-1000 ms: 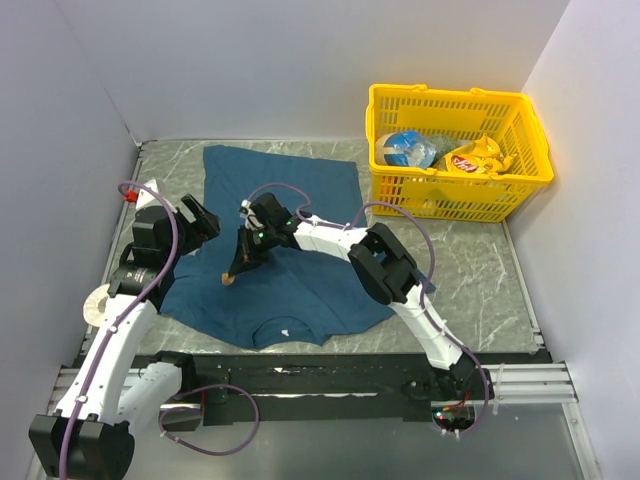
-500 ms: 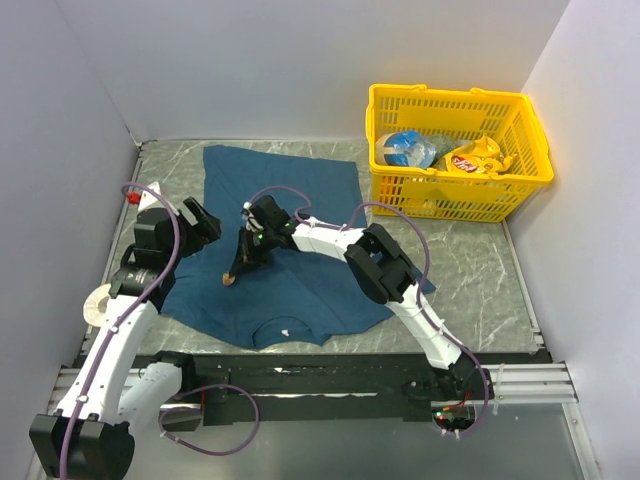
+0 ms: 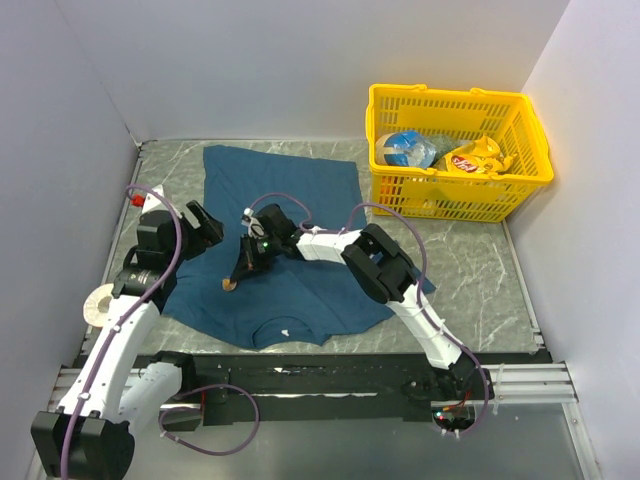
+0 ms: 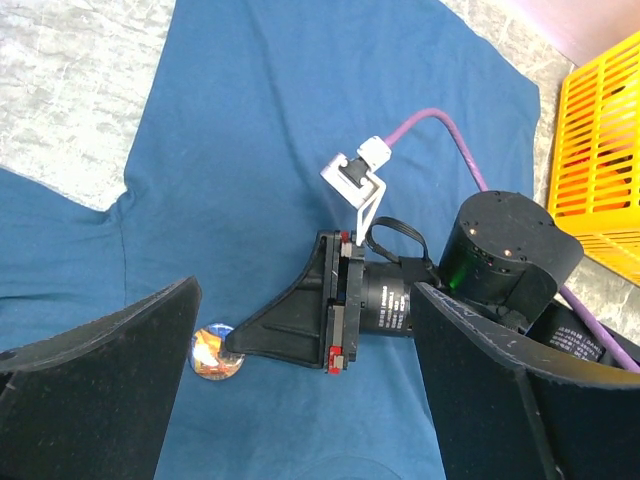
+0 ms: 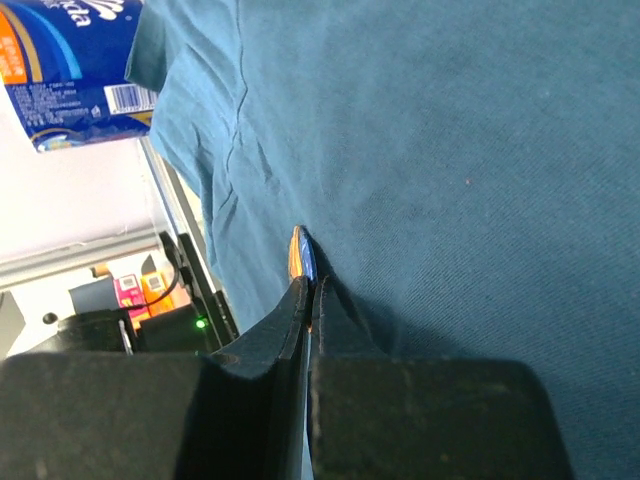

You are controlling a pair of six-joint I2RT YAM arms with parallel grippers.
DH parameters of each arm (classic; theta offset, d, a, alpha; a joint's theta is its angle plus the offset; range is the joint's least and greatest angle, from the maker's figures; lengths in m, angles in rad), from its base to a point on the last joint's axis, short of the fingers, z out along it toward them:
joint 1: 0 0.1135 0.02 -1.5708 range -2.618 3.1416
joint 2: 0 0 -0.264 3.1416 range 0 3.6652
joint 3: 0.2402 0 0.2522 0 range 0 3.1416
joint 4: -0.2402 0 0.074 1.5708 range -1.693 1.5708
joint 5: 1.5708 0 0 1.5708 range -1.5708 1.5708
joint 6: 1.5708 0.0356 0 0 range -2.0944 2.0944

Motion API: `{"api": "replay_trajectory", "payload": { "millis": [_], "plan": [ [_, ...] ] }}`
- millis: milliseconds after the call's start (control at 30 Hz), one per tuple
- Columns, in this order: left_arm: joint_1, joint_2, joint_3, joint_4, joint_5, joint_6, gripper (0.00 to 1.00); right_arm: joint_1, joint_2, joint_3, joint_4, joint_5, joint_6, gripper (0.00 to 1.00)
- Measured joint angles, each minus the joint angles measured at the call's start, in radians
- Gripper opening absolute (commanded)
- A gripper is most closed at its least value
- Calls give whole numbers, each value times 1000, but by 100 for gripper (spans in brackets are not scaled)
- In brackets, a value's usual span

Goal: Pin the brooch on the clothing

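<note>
Gently does it: the right fingers [image 5: 280, 335] are pressed together on the edge of the brooch [image 5: 300, 256], which pokes past their tips against the teal T-shirt [image 5: 450, 150], near the sleeve on the left arm's side. The push should go straight into the cloth without dragging it into folds. The left fingers [image 4: 95, 385] stand wide apart, hovering above the shirt.
</note>
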Motion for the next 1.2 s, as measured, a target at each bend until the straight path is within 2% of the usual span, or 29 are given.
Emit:
{"api": "replay_trajectory", "payload": {
  "millis": [267,833,1200],
  "plan": [
    [0,27,-1,-2,-24,-11,89,0,-32,-33,7,34,-54,0],
    [0,215,-36,-4,-89,-63,86,-54,-124,-108,-93,83,-107,0],
    [0,245,-58,15,-107,-64,83,-64,-175,-176,-89,72,-111,0]
  ]
}}
